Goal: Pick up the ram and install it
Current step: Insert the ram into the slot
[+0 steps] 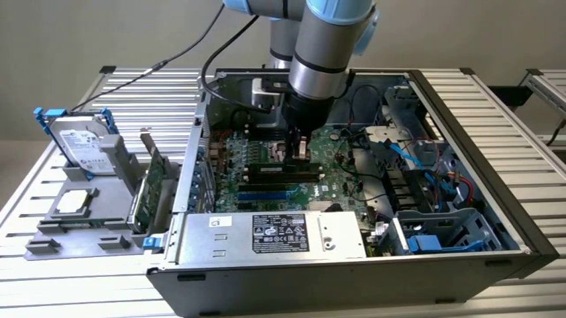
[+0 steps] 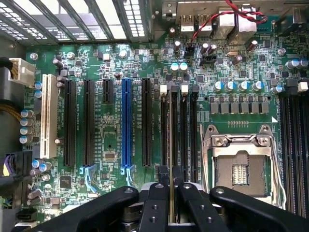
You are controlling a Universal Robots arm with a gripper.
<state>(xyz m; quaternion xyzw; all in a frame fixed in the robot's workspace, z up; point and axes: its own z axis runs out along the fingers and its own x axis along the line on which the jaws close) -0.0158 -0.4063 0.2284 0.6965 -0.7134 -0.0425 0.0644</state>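
"Holding anything, that gripper [image 2: 171, 195]?"
"Yes. It is clamped on the ram [image 2: 172, 135], which is edge-on and in line with the black memory slots [image 2: 193, 135] beside the CPU socket [image 2: 240, 171]. Whether they touch, I can't tell."
"Where, in the exterior view?"
"Inside the computer case [image 1: 309, 291], twelve o'clock from the power supply [image 1: 274, 233]."

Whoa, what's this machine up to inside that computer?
A robot arm's gripper reaches down into an open computer case. Its fingers are shut on the ram, a thin stick seen edge-on, held in line with one of the black memory slots on the motherboard, next to the empty processor socket. Whether it is fully seated cannot be told.
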